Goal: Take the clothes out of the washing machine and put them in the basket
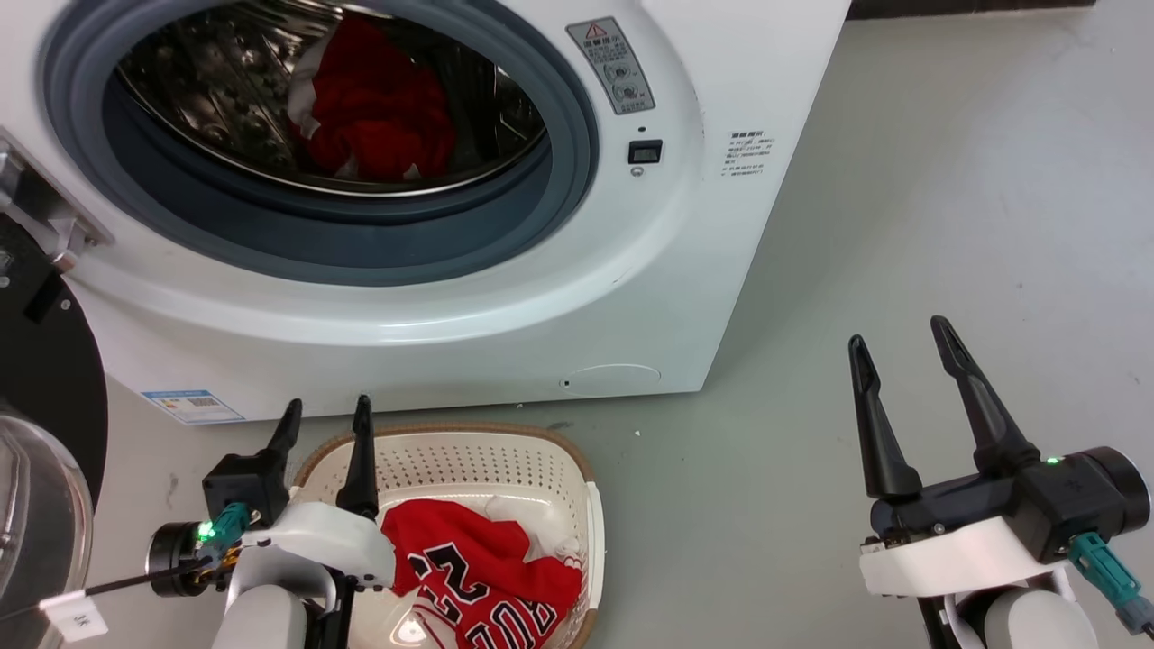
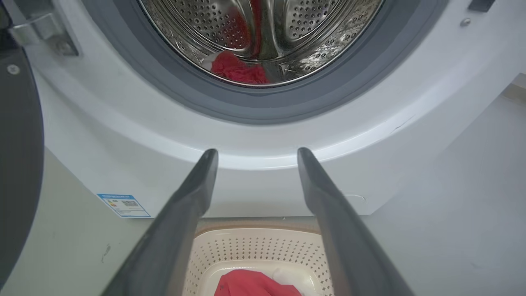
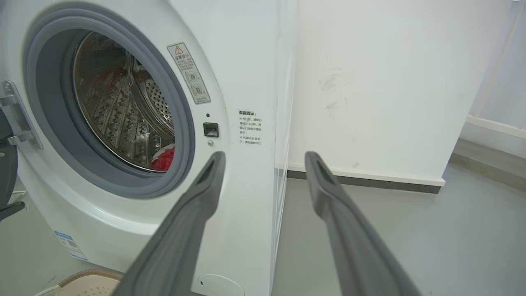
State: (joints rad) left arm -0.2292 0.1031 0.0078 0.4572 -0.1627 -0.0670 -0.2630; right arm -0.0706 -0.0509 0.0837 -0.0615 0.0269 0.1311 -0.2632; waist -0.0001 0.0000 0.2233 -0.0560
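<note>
Here, left hand (image 1: 327,407) agape, empty.

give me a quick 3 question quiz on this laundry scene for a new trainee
1. True or false: the drum of the washing machine is empty.
2. What lies in the basket? A) a red jersey with black lettering B) a blue towel C) nothing
3. Fill in: the left hand and the right hand both have their fingers ____ and hold nothing.

Key: 1 false, red cloth lies in the drum. 2 A. 3 open.
</note>
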